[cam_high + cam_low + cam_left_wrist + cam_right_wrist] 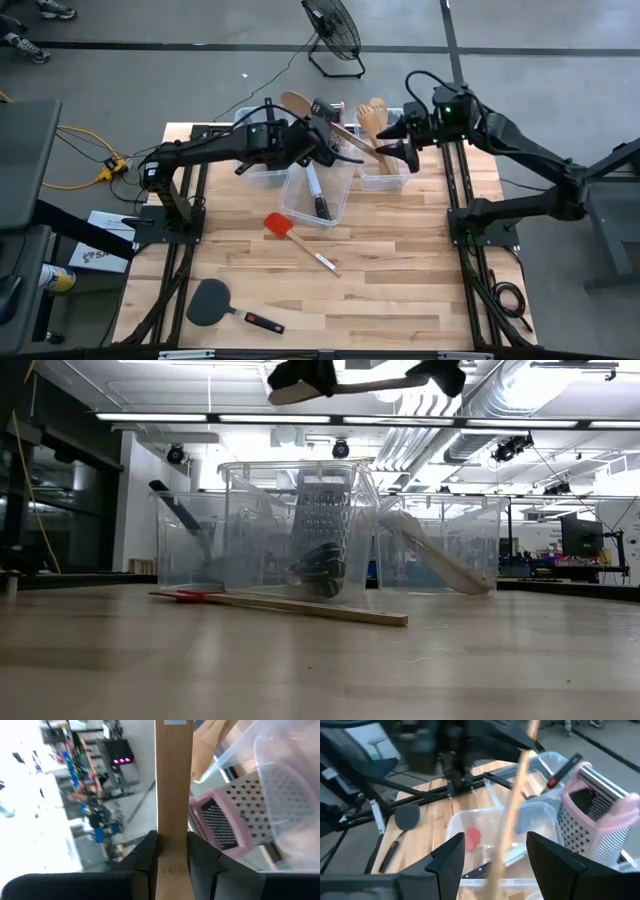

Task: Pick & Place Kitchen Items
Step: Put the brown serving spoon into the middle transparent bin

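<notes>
My left gripper [172, 862] pinches the flat handle of a pale wooden spoon [318, 121], held in the air above the clear bins [318, 200] at the table's far side; its oval bowl points away from the table and its long handle slants toward my right gripper [398, 140]. That one hangs half open, its fingers either side of the handle's end, over the bin holding more wooden utensils [374, 118].

Counted from above: three clear plastic bins [318, 200] at the back of the surface [400, 290], one box grater [325, 108], one red spatula [278, 224] and one black spatula [208, 301]. One knife [318, 196] lies in the middle bin; one wooden spoon [300, 106] is raised above the bins. Further wooden utensils [374, 118] stand in the right-hand bin, number not determinable.
</notes>
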